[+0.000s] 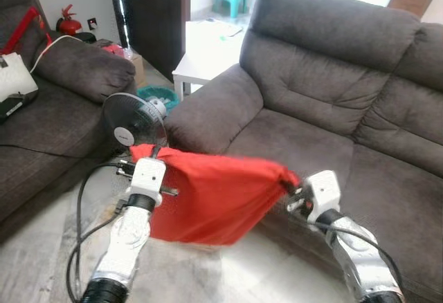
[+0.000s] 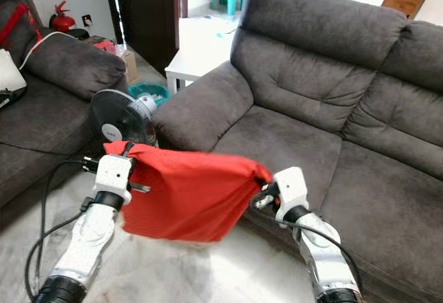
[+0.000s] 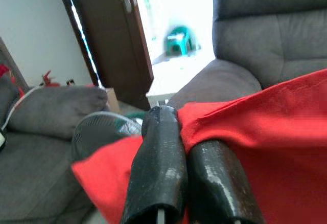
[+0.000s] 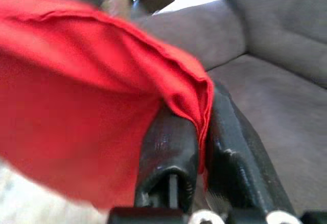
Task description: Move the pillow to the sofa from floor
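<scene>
A red pillow [image 1: 211, 196] hangs in the air between my two arms, off the floor, just in front of the dark grey sofa [image 1: 325, 88]. My left gripper [image 1: 143, 154] is shut on the pillow's left top corner; in the left wrist view its fingers [image 3: 158, 168] pinch the red fabric [image 3: 265, 132]. My right gripper [image 1: 292, 184] is shut on the right top corner, where the seam [image 4: 202, 106] is clamped between its fingers [image 4: 168, 152]. The pillow sags below both grips.
A black standing fan [image 1: 135, 120] stands just behind the pillow's left corner, with cables on the floor [image 1: 79, 199]. A second grey sofa [image 1: 55, 102] is on the left, a white table [image 1: 208, 47] behind the armrest, and a dark door [image 1: 152, 12] beyond.
</scene>
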Tool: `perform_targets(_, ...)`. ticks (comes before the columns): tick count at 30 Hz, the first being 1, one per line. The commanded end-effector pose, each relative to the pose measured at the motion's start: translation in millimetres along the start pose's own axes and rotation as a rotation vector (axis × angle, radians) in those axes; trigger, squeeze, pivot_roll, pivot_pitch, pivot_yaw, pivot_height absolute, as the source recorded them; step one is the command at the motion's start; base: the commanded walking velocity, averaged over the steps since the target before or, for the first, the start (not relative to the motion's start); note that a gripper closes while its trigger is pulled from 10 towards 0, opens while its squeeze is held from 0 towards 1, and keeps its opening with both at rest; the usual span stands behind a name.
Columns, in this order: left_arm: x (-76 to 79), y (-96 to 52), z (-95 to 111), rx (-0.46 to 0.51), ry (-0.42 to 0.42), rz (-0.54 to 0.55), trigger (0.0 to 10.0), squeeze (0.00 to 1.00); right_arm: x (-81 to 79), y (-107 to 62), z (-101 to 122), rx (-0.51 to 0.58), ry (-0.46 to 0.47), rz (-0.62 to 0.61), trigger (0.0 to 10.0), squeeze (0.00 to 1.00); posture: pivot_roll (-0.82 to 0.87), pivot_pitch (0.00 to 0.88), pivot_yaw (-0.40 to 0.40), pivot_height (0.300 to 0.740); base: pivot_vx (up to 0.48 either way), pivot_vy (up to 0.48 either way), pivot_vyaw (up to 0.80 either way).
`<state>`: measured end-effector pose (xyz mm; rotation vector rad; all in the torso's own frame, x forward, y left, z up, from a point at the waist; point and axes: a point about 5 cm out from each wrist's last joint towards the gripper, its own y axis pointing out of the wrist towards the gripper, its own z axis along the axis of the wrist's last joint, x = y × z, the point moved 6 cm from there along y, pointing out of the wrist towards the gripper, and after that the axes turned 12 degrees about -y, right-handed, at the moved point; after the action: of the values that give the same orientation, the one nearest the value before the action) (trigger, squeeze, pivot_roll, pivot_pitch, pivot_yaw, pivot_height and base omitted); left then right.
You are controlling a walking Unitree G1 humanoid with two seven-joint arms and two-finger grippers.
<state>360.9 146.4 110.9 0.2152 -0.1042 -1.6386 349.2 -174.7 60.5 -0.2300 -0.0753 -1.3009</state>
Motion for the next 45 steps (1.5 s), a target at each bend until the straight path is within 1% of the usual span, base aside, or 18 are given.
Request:
perform_targets(1, -11.2, 6.0, 23.0, 0.075, -0.004, 0.069, 10.0, 0.0, 30.9, -4.5, 15.0, 0.068, 0.047, -0.146, 10.0, 0.0, 0.13, 0.0, -0.106, 0.74, 0.0, 0.0, 0.0)
perform_targets(3, -14.7, 6.2, 25.2, 0.074, -0.036, 0.094, 10.0, 0.0, 27.5, -5.5, 19.6, 0.098, 0.065, -0.158, 10.0, 0.0, 0.13, 0.0, -0.106, 0.74, 0.0, 0.0, 0.0)
perform_targets(4, -15.5, 9.4, 32.7, 0.094, -0.041, 0.092, 10.0, 0.0, 17.3, -5.0, 24.9, 0.126, 0.066, -0.132, 10.0, 0.0, 0.13, 0.0, -0.106, 0.74, 0.0, 0.0, 0.0)
perform_targets(7, -13.0, 13.7, 40.8, 0.117, -0.042, 0.081, 10.0, 0.0, 7.9, -4.0, 26.8, 0.134, 0.057, -0.112, 10.0, 0.0, 0.14, 0.0, -0.107, 0.74, 0.0, 0.0, 0.0)
perform_targets(11, -2.6, 18.9, 51.0, 0.119, -0.078, 0.093, 10.0, 0.0, 0.5, -5.8, 31.3, 0.16, 0.002, -0.118, 10.0, 0.0, 0.14, 0.0, -0.101, 0.74, 0.0, 0.0, 0.0)
perform_targets(12, -2.6, 18.9, 51.0, 0.119, -0.078, 0.093, 10.0, 0.0, 0.5, -5.8, 31.3, 0.16, 0.002, -0.118, 10.0, 0.0, 0.14, 0.0, -0.101, 0.74, 0.0, 0.0, 0.0)
perform_targets(14, 3.8, 19.6, 59.7, 0.147, -0.088, 0.083, 10.0, 0.0, -1.3, -7.6, 37.0, 0.183, 0.004, -0.115, 10.0, 0.0, 0.14, 0.0, -0.098, 0.74, 0.0, 0.0, 0.0)
perform_targets(16, 11.7, 20.3, 65.5, 0.157, -0.065, 0.053, 10.0, 0.0, -0.6, -9.0, 41.9, 0.2, 0.022, -0.128, 10.0, 0.0, 0.14, 0.0, -0.096, 0.74, 0.0, 0.0, 0.0)
perform_targets(17, 11.7, 20.3, 65.5, 0.157, -0.065, 0.053, 10.0, 0.0, -0.6, -9.0, 41.9, 0.2, 0.022, -0.128, 10.0, 0.0, 0.14, 0.0, -0.096, 0.74, 0.0, 0.0, 0.0)
perform_targets(18, 17.1, 20.3, 67.7, 0.164, -0.036, 0.029, 10.0, 0.0, -4.6, -8.7, 46.6, 0.219, 0.035, -0.119, 10.0, 0.0, 0.14, 0.0, -0.094, 0.74, 0.0, 0.0, 0.0)
perform_targets(20, 17.4, 20.2, 67.2, 0.16, -0.033, 0.027, 10.0, 0.0, -7.1, -8.3, 47.8, 0.224, 0.033, -0.114, 10.0, 0.0, 0.14, 0.0, -0.094, 0.74, 0.0, 0.0, 0.0)
perform_targets(21, 14.7, 19.7, 63.3, 0.144, -0.035, 0.041, 10.0, 0.0, -11.7, -7.5, 49.6, 0.235, 0.038, -0.108, 10.0, 0.0, 0.14, 0.0, -0.091, 0.74, 0.0, 0.0, 0.0)
perform_targets(29, 2.9, 16.4, 49.3, 0.087, 0.004, 0.068, 10.0, 0.0, -20.3, -10.7, 53.2, 0.255, 0.061, -0.117, 10.0, 0.0, 0.12, 0.0, -0.069, 0.74, 0.0, 0.0, 0.0)
perform_targets(36, 7.6, 13.5, 43.4, 0.064, 0.003, 0.049, 10.0, 0.0, -20.8, -12.1, 45.2, 0.218, 0.06, -0.122, 10.0, 0.0, 0.11, 0.0, -0.064, 0.74, 0.0, 0.0, 0.0)
perform_targets(38, 8.1, 13.8, 41.9, 0.058, -0.005, 0.046, 10.0, 0.0, -19.4, -12.1, 45.0, 0.215, 0.063, -0.124, 10.0, 0.0, 0.11, 0.0, -0.065, 0.74, 0.0, 0.0, -0.75)
perform_targets(39, 6.7, 14.5, 38.7, 0.041, -0.038, 0.057, 10.0, 0.0, -17.0, -11.6, 45.4, 0.216, 0.067, -0.126, 10.0, 0.0, 0.12, 0.0, -0.066, 0.74, 0.0, 0.0, -0.8)
perform_targets(41, 3.8, 14.3, 37.0, 0.031, -0.061, 0.07, 10.0, 0.0, -13.8, -10.0, 45.9, 0.215, 0.07, -0.133, 10.0, 0.0, 0.12, 0.0, -0.066, 0.74, 0.0, 0.0, -0.8)
perform_targets(45, 2.9, 13.5, 36.5, 0.027, -0.048, 0.063, 10.0, 0.0, -13.1, -5.8, 48.0, 0.216, 0.071, -0.133, 10.0, 0.0, 0.13, 0.0, -0.065, 0.74, 0.0, 0.0, -0.8)
